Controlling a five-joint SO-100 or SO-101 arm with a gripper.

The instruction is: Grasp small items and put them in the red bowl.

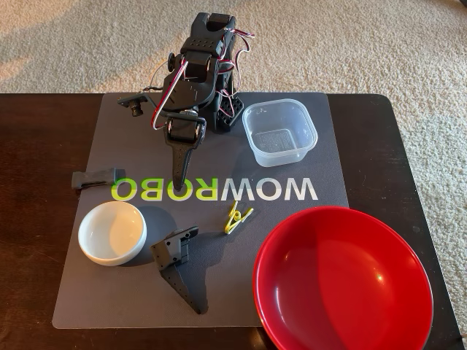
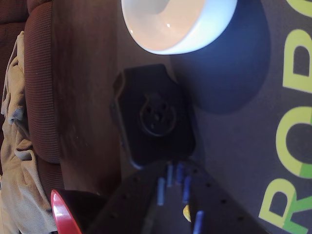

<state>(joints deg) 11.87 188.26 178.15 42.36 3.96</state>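
The red bowl (image 1: 343, 279) sits at the lower right of the fixed view, partly on the grey mat (image 1: 102, 292) and partly over the dark table (image 1: 29, 219). It holds nothing. A sliver of its red rim (image 2: 63, 217) shows at the bottom left of the wrist view.

Just left of the bowl lies the yellow-green clothespin (image 1: 238, 218), below the mat's lettering. Further left stands a pointed black part (image 1: 177, 265), tip toward the mat's lower edge; in the wrist view this pointed black part (image 2: 153, 114) fills the centre. Beside it sits the small white bowl (image 1: 112, 232), upright and empty, seen also at the top of the wrist view (image 2: 178, 22). A second black part (image 1: 96, 177) lies at the mat's left edge, beside the lettering. The clear square tub (image 1: 279, 131) stands open and empty in the upper right of the mat, above the red bowl and well apart from it.

The arm is folded at the mat's far edge. Its gripper (image 1: 178, 162) points down toward the lettering, holds nothing, and its fingers look closed together.
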